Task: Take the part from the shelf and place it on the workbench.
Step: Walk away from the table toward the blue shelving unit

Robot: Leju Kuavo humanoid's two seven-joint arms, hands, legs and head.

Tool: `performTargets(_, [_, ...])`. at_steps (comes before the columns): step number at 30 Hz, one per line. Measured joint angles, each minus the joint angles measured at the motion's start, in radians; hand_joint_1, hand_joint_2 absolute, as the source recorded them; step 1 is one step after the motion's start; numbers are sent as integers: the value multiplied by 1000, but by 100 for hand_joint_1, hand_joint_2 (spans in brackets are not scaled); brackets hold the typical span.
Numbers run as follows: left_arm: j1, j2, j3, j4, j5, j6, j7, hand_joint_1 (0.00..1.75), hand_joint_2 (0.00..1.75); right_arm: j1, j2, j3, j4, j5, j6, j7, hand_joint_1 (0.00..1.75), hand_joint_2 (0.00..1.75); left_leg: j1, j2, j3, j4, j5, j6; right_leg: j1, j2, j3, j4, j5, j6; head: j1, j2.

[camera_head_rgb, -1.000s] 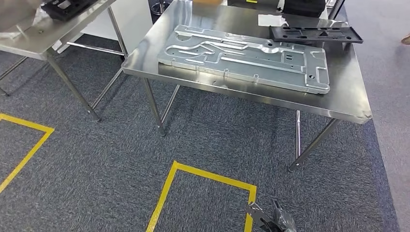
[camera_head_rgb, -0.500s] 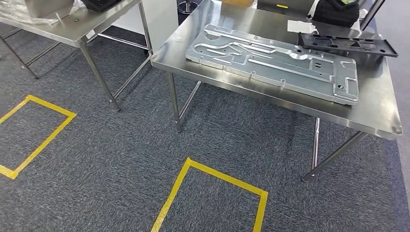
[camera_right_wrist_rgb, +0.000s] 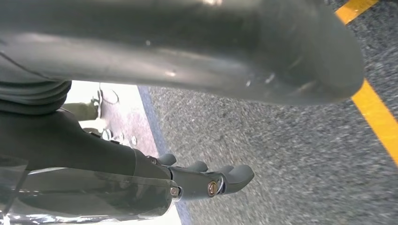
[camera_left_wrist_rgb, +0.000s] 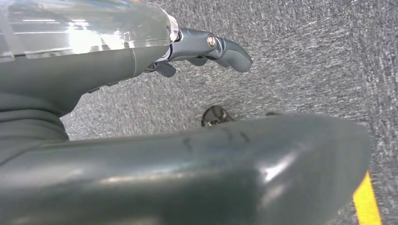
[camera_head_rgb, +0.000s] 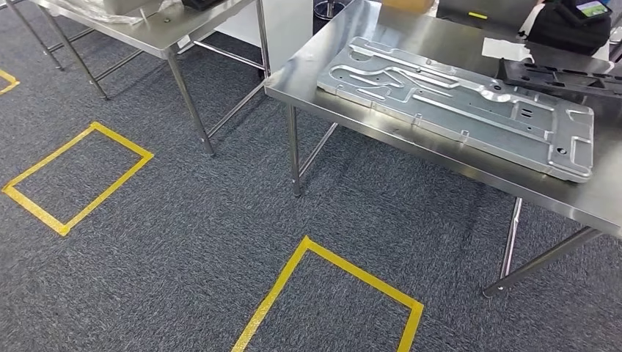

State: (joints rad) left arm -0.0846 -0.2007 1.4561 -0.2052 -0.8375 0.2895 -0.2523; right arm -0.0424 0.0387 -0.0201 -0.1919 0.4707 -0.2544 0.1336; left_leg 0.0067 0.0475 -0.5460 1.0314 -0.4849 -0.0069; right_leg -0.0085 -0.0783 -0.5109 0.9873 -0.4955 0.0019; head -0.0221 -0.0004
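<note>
Against the frame a second earlier, the whole head view has swung: the stainless-steel table surface (camera_head_rgb: pixel 455 44) now sits further right and lower, and a second taped yellow floor rectangle (camera_head_rgb: pixel 77 178) has come in at left. This is camera movement; the things themselves lie as they did.

The large grey stamped metal panel (camera_head_rgb: pixel 458 106) lies flat on that surface, with a black plastic tray (camera_head_rgb: pixel 561 77) just behind it. No shelf can be identified, so the task's part cannot be located.

Left hand (camera_left_wrist_rgb: pixel 206 49) and right hand (camera_right_wrist_rgb: pixel 206 180) hang over the dark grey carpet (camera_head_rgb: pixel 183 257), fingers loosely extended, holding nothing.

Judgement: the robot is in transit. It should complete the turn, stand squarely within a floor marking, and raise neither arm until the shelf is sighted.
</note>
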Motion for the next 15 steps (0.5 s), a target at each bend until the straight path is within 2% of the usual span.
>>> performTargets(1, [-1,0,0,0,0,0,0,0,0,-1,0,0,1,0,0,0,0,0,-3,7,12,-27,4,5,3,-8,1,2,-2,5,0,0])
performTargets(3, [0,0,0,0,0,0,0,0,0,-5,0,-1,2,0,0,1,0,0,-5,-8,8,-32,5,17,4,-23,3,2,-4,16,1,0])
performTargets(4, [2,0,0,0,1,0,0,0,0,-7,0,-1,2,0,0,2,0,0,-4,-17,7,-36,8,22,2,-19,4,6,-9,22,1,0])
performTargets(5, [2,0,0,0,2,1,1,0,0,-9,1,-1,2,1,0,3,0,0,-2,-25,7,-39,12,29,-1,-3,-1,22,-24,27,1,0])
performTargets(6, [1,0,0,0,4,3,5,0,0,-8,1,-1,3,3,1,6,0,0,0,-32,8,-43,16,35,-3,19,-17,60,-51,32,1,0])
performTargets(8, [-2,-1,0,0,8,12,16,0,0,-7,2,-1,4,10,3,11,0,0,1,-48,4,-44,20,42,-6,62,-76,187,-122,37,1,0])
performTargets(9, [-2,-1,0,0,10,18,24,0,0,-6,2,-1,5,13,4,13,0,0,0,-57,1,-43,21,44,-6,70,-107,251,-148,38,1,0])
performTargets(10, [-3,-2,0,0,11,27,31,0,0,-5,2,-1,5,16,4,15,0,0,-1,-68,0,-42,22,45,-6,72,-126,289,-154,38,1,0])
performTargets(11, [-2,-4,0,0,12,37,38,0,0,-5,2,-1,5,18,4,16,0,0,-2,-79,0,-41,22,45,-6,74,-129,290,-139,37,1,0])
performTargets(12, [-3,-6,0,0,13,46,42,0,0,-4,2,-1,6,22,5,17,0,0,-2,-91,0,-39,22,44,-6,77,-112,250,-105,36,1,0])
performTargets(13, [-3,-9,0,0,15,54,43,0,0,-3,3,-1,6,27,7,17,0,0,-2,-103,1,-37,21,43,-7,87,-81,181,-62,33,1,0])
performTargets(15, [-4,-15,0,0,19,64,34,0,0,-2,3,0,8,38,16,17,0,0,-3,-123,-4,-31,21,36,-9,130,-28,57,-11,27,1,0])
